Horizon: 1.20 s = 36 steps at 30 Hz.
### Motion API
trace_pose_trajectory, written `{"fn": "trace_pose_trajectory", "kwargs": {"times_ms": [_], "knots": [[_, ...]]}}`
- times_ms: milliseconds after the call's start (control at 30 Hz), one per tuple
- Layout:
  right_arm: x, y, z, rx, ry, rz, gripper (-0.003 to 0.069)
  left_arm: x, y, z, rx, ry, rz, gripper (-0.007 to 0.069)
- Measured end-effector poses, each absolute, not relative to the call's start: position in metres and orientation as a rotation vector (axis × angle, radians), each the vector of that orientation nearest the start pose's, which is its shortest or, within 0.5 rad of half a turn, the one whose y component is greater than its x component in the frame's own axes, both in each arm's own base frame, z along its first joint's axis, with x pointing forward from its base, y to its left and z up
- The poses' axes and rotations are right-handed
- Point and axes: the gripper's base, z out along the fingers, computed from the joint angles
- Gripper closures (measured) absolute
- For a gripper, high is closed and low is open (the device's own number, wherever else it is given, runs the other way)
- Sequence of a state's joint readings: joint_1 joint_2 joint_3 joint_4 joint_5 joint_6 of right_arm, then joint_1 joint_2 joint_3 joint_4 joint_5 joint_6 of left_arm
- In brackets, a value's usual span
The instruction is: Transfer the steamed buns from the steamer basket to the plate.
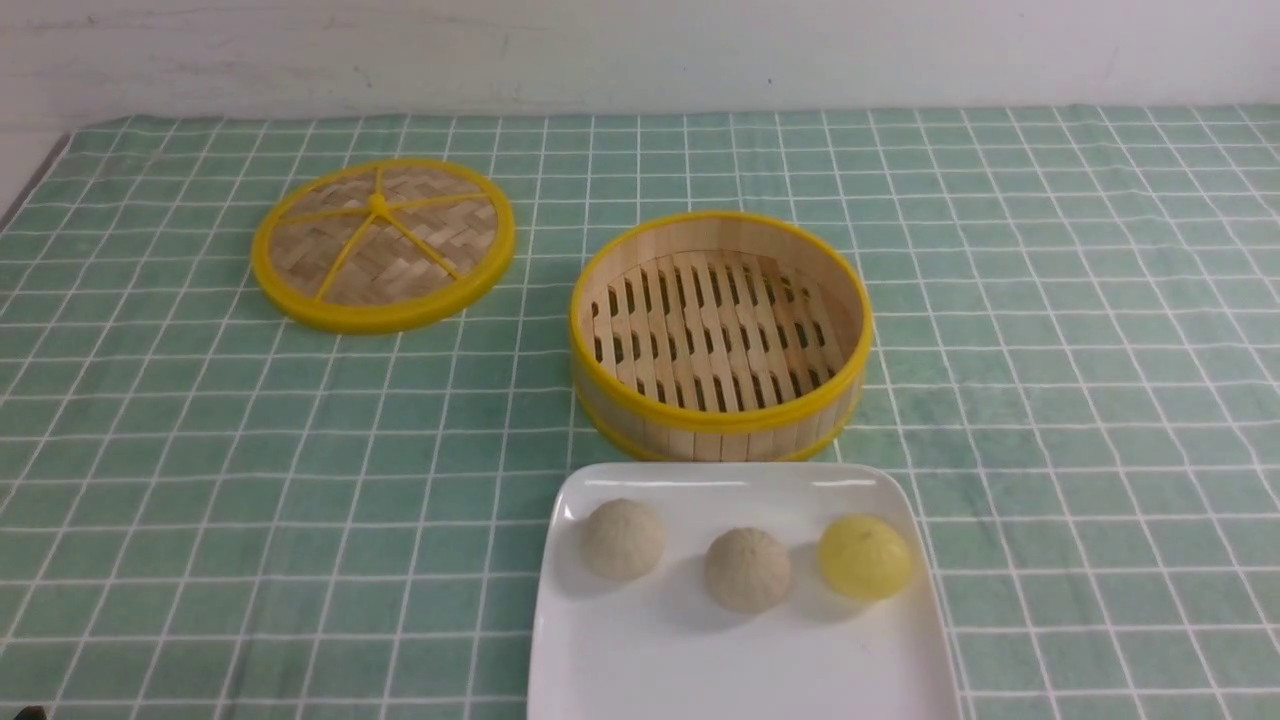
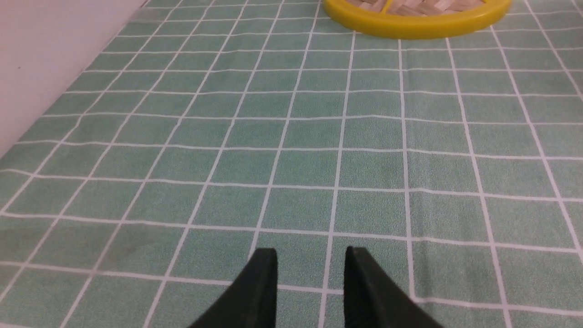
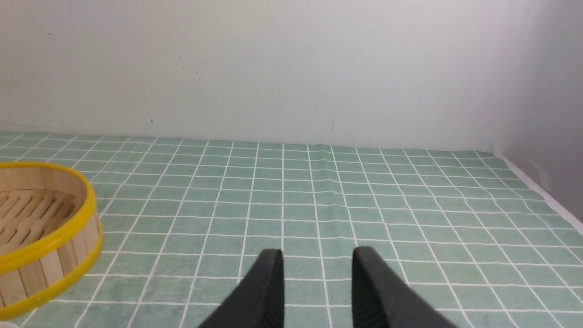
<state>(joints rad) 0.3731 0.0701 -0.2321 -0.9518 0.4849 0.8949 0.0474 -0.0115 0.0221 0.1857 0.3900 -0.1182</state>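
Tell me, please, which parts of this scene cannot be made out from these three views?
- Plate: its near edge is cut off by the bottom of the front view.
- Lid: mostly cut off by the left wrist view's edge.
- Steamer basket: only part shows in the right wrist view; the frame edge cuts it.
- Left gripper and right gripper: open and empty; their arms are absent from the front view.

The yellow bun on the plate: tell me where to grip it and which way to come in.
Grip the yellow bun across its widest part, low on the dome, coming straight down from above. It sits upright near the plate's right edge, a beige bun close on its left, so placing the fingers front and back probably avoids both.
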Motion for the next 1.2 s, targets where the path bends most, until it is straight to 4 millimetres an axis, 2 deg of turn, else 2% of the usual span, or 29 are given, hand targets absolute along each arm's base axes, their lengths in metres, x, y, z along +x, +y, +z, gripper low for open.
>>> {"fn": "trace_pose_trajectory", "kwargs": {"times_ms": [1200], "knots": [[0.0523, -0.0167, 0.2604, 0.001, 1.615, -0.025, 0.042, 0.0516, 0.0091, 0.1719, -0.085, 1.878, 0.108, 0.0385]]}}
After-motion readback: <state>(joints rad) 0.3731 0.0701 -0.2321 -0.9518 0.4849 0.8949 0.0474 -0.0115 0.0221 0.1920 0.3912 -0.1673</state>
